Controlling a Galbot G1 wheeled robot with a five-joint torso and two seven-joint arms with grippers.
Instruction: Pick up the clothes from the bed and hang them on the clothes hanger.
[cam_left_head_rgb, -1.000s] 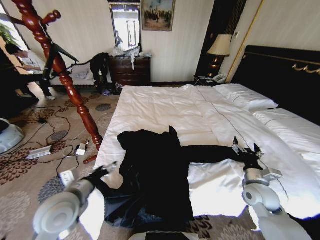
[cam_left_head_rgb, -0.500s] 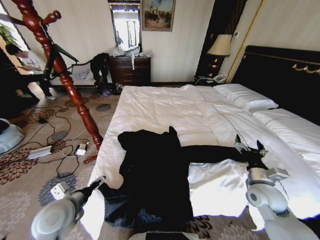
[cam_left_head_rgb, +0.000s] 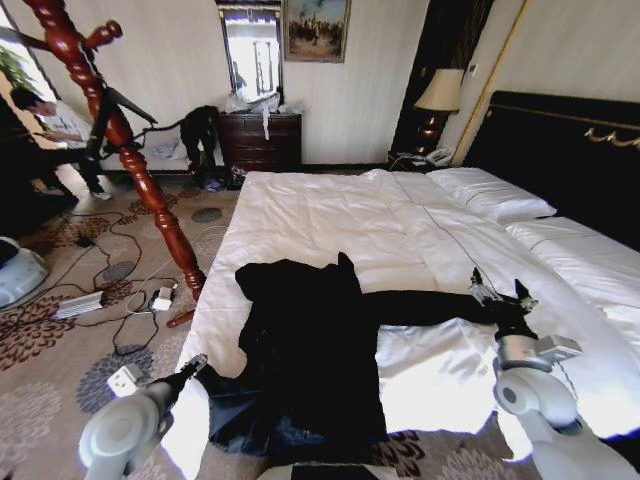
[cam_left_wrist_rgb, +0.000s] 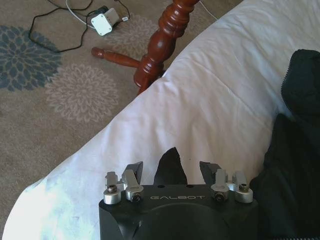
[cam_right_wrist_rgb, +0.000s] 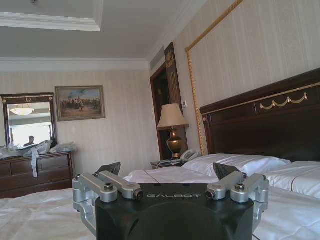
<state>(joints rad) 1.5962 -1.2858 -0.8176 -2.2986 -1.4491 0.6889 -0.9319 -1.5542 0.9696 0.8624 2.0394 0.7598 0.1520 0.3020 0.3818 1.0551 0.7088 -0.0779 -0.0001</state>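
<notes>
None of the task was finished at this moment, operator: your clothes (cam_left_head_rgb: 305, 345) lay spread flat on the bed (cam_left_head_rgb: 330, 215), one long black garment with its body across the near part of the bed, its hem spilling over the near side edge, and one sleeve stretched out sideways toward the headboard side. No part of it looked lifted; it rested wholly on the white linen.

At the end of that outstretched sleeve sat your right gripper (cam_left_head_rgb: 497, 293), jaws spread apart above the bed, with nothing held between them. In its wrist view the two dark fingertips (cam_right_wrist_rgb: 109, 168) stood well apart with only the room visible between them, so I judge the grasp had not been made.

Your left gripper (cam_left_head_rgb: 196, 364) hovered at the opposite side of the clothes, near the bed's corner. Its jaws were open too, and its wrist view showed a dark scrap of fabric lying between the fingertips (cam_left_wrist_rgb: 134, 168) without being pinched.

Beyond that corner, on the carpet just beside the bed, stood the clothes hanger (cam_left_head_rgb: 120, 135), the red-brown wooden stand, with none of the garment on its pegs.

So you still had everything ahead: closing on the clothes, lifting them clear of the bed, carrying them to the stand and draping them over a peg.
</notes>
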